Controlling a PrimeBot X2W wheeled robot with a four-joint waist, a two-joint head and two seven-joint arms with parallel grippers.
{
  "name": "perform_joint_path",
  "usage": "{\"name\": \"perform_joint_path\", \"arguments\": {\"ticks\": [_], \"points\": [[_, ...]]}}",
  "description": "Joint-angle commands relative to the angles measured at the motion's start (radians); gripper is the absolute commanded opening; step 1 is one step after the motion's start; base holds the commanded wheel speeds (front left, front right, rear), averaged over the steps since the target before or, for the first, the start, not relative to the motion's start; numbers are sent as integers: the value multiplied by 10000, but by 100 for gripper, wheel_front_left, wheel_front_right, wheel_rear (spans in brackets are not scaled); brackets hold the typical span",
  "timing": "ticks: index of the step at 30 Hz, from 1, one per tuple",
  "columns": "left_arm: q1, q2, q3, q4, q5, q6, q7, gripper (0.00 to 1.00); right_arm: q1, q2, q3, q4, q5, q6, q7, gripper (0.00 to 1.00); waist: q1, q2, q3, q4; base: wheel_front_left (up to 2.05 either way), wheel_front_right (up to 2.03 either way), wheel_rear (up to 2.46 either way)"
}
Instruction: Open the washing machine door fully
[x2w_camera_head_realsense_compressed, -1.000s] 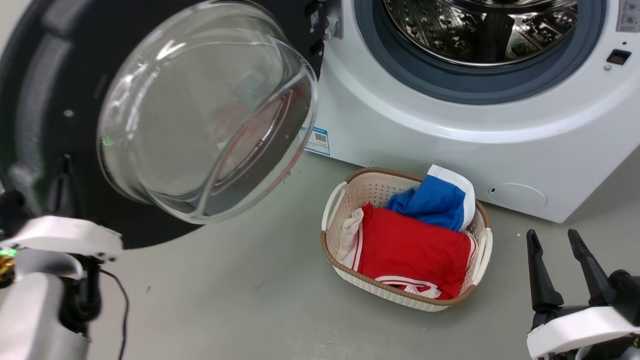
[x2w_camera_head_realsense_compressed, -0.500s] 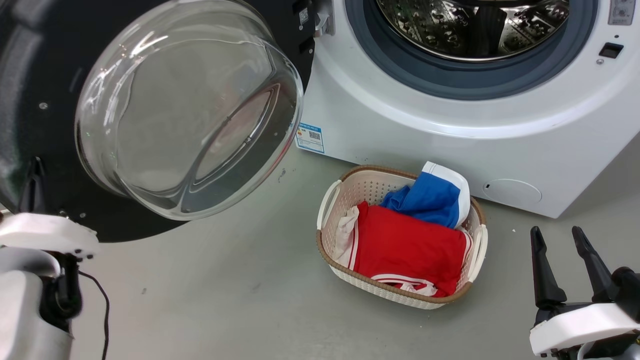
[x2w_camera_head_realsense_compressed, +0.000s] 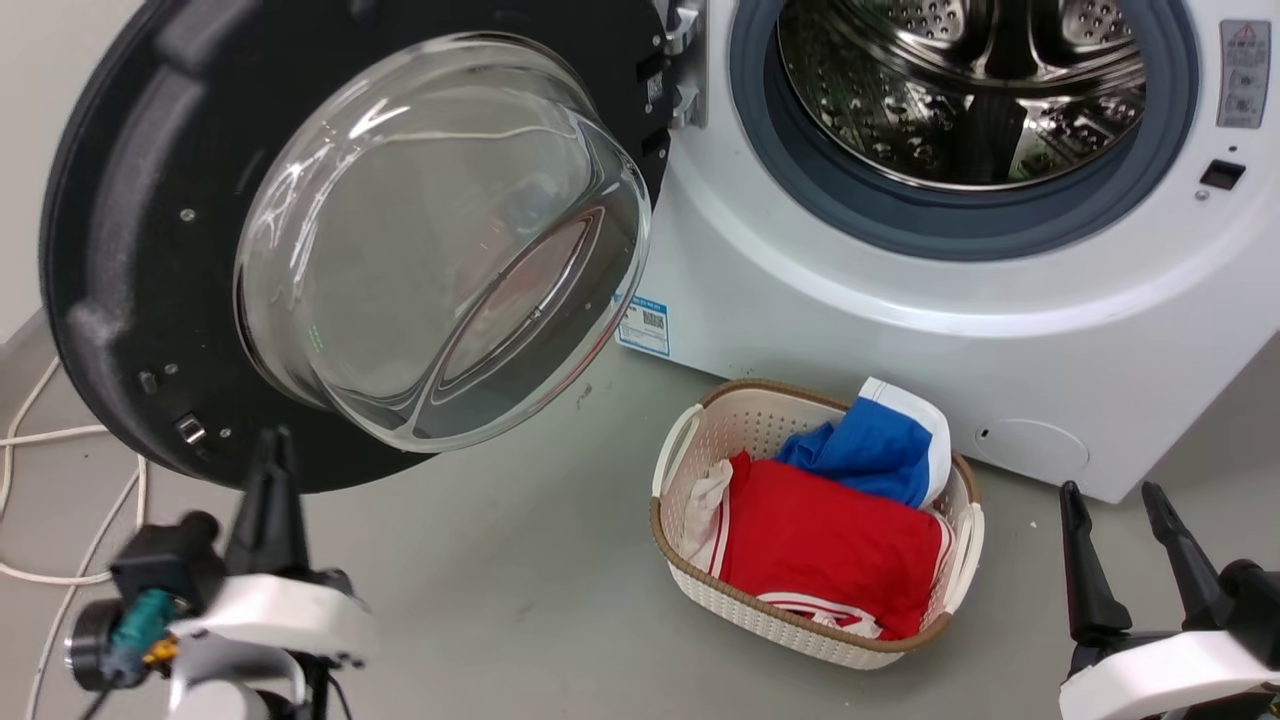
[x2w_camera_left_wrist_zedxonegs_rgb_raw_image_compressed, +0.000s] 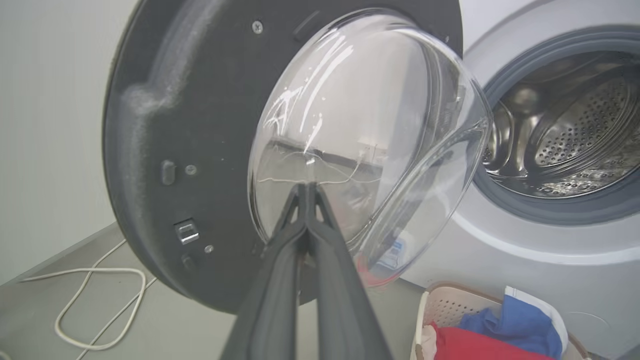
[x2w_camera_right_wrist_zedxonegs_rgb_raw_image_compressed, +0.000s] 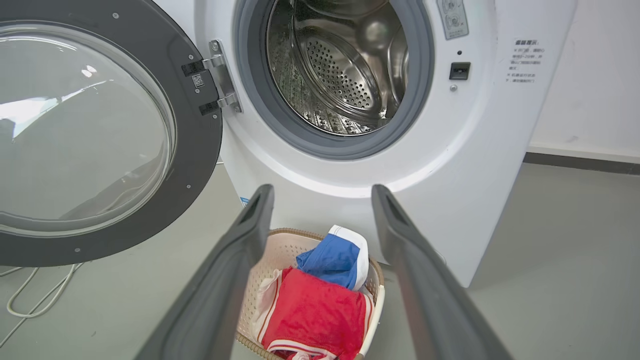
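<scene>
The washing machine (x2w_camera_head_realsense_compressed: 850, 320) is a white front-loader whose steel drum (x2w_camera_head_realsense_compressed: 960, 90) lies bare. Hinged on the left, the washing machine door (x2w_camera_head_realsense_compressed: 120, 250) stands swung wide open, its black inner face and clear glass bowl (x2w_camera_head_realsense_compressed: 440, 240) turned toward me. My left gripper (x2w_camera_head_realsense_compressed: 270, 440) is shut on nothing, just below the door's lower rim at the lower left. In the left wrist view the left gripper (x2w_camera_left_wrist_zedxonegs_rgb_raw_image_compressed: 306, 187) points at the glass bowl (x2w_camera_left_wrist_zedxonegs_rgb_raw_image_compressed: 360, 130) and looks apart from it. My right gripper (x2w_camera_head_realsense_compressed: 1110, 492) is open and empty at the lower right, over the floor.
A cream laundry basket (x2w_camera_head_realsense_compressed: 760, 610) with red, blue and white clothes stands on the grey floor before the machine, between my grippers. A white cable (x2w_camera_head_realsense_compressed: 30, 440) loops on the floor beneath the door, near the left wall.
The head camera has shifted, so the whole picture moved. My left gripper has moved further right. The right gripper has stayed open.
</scene>
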Motion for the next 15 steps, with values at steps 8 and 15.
{"name": "perform_joint_path", "arguments": {"ticks": [8,15], "points": [[779,-225,-1135,-1042,679,214,568,0,208,14,213,-74,-227,1,-92,100,0,0,-466,-310,0,0,0],[223,-431,-1900,-718,887,-289,613,85,328,6,237,-205,-490,1,-37,100,0,0,-657,-924,0,0,0]]}}
